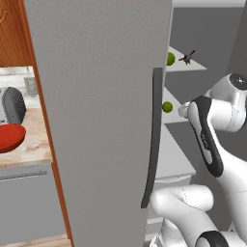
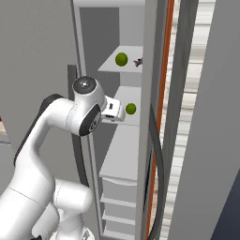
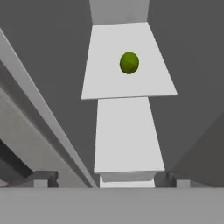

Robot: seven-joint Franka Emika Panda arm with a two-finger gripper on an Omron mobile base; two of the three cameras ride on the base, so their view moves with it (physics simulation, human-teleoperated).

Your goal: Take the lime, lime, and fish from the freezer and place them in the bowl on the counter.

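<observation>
The freezer (image 1: pixel 101 120) stands with its grey door swung open, and its dark handle (image 1: pixel 154 140) runs down the door's edge. One lime (image 2: pixel 121 59) lies on an upper inner shelf beside the dark fish (image 2: pixel 138 62). A second lime (image 2: pixel 131 108) rests on the shelf below. My gripper (image 2: pixel 119 112) reaches into the freezer at that lower shelf, a short way from the second lime (image 3: pixel 129 62). In the hand view its fingertips (image 3: pixel 43 178) stand wide apart, open, with nothing between them. The red bowl (image 1: pixel 9 137) sits on the beige counter (image 1: pixel 36 144) at far left.
A dark toaster (image 1: pixel 13 105) stands behind the bowl on the counter. The open freezer door lies between the arm and the counter. Brown wooden cabinets (image 1: pixel 14 34) hang above the counter. More grey shelves and drawers (image 2: pixel 119 197) fill the freezer's lower part.
</observation>
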